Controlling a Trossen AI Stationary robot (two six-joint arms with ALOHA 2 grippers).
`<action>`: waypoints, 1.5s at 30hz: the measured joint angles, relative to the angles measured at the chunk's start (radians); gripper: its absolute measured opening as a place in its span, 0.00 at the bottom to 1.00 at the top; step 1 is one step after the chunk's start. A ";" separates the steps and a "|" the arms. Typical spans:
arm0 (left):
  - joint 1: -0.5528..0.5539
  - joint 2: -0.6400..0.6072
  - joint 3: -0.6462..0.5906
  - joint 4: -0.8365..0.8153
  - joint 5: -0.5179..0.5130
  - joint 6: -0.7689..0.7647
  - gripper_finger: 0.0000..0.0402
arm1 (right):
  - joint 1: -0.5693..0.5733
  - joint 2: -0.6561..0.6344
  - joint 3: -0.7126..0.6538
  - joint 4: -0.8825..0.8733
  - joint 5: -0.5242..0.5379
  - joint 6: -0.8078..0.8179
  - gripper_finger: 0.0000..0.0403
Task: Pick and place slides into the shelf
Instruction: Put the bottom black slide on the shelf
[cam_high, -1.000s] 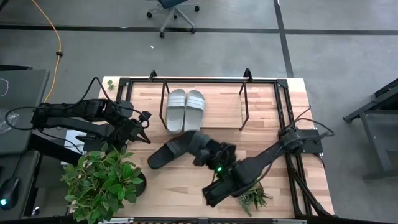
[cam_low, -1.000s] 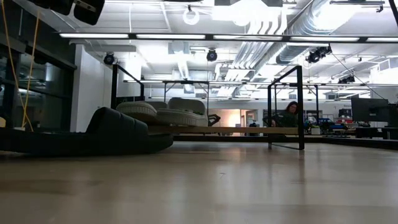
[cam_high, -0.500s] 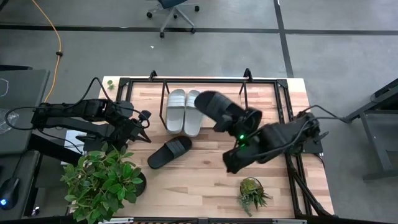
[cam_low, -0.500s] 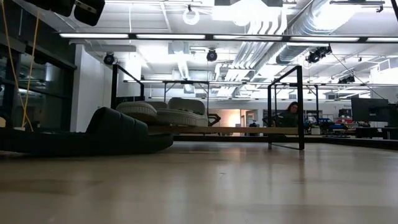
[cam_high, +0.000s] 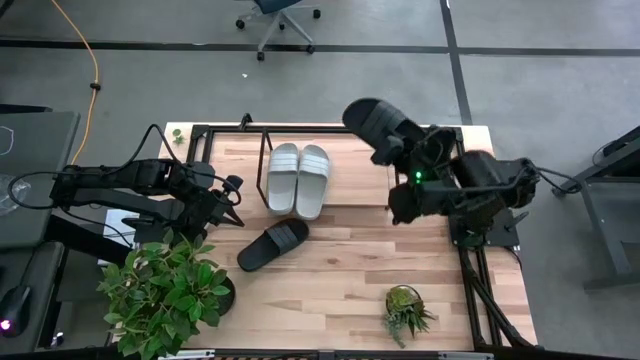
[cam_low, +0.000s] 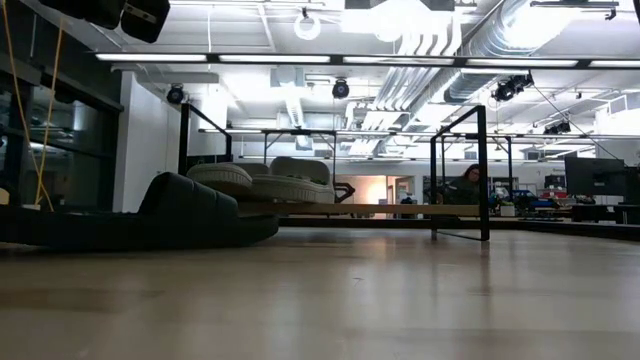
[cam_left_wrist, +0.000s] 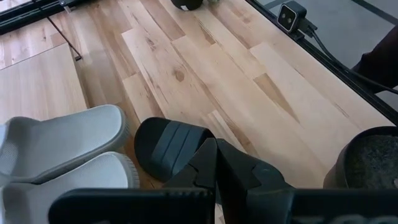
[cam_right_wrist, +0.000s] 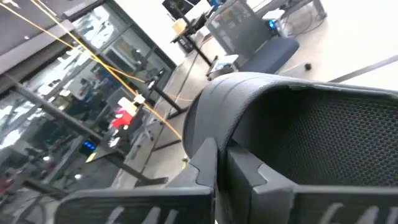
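Note:
My right gripper (cam_high: 405, 148) is shut on a black slide (cam_high: 383, 124) and carries it high over the right end of the shelf (cam_high: 455, 170), a low black tube rack on a light wood base. The light grey pair (cam_high: 298, 178) lies side by side, soles down, in the shelf's left half. The other black slide (cam_high: 272, 243) rests sole down on the table in front of the shelf, and it also shows in the low view as the black slide (cam_low: 180, 215). My left gripper (cam_high: 237, 208) is shut and hovers at the table's left, near that slide. My right gripper (cam_right_wrist: 217, 163) pinches the black slide between its two fingers at the edge of the wide strap (cam_right_wrist: 233, 106), as far as the wrist view shows; the fingers hide the exact spot. The slide is lifted clear of table and shelf, and its free end (cam_high: 360, 112) points toward the far left.
A large potted plant (cam_high: 165, 290) stands at the near left corner, and a small plant (cam_high: 405, 312) near the near right edge. Bare wood lies between them and in the shelf's right half. A person (cam_low: 466, 186) sits far off in the room.
My right gripper has carried the black slide from just above the table's middle up and toward the far right, over the shelf's right end, turning as it went. The other black slide, the grey pair and my left arm have stayed where they were.

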 joint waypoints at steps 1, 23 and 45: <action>0.000 0.000 0.000 0.000 0.000 0.000 0.00 | -0.010 -0.001 0.000 0.000 -0.004 -0.016 0.00; 0.000 0.000 0.000 -0.007 -0.024 -0.026 0.00 | -0.065 -0.210 -0.693 0.147 -0.015 0.509 0.00; 0.000 0.000 0.000 -0.007 -0.024 -0.053 0.00 | -0.115 -0.228 -1.101 0.985 0.115 0.331 0.00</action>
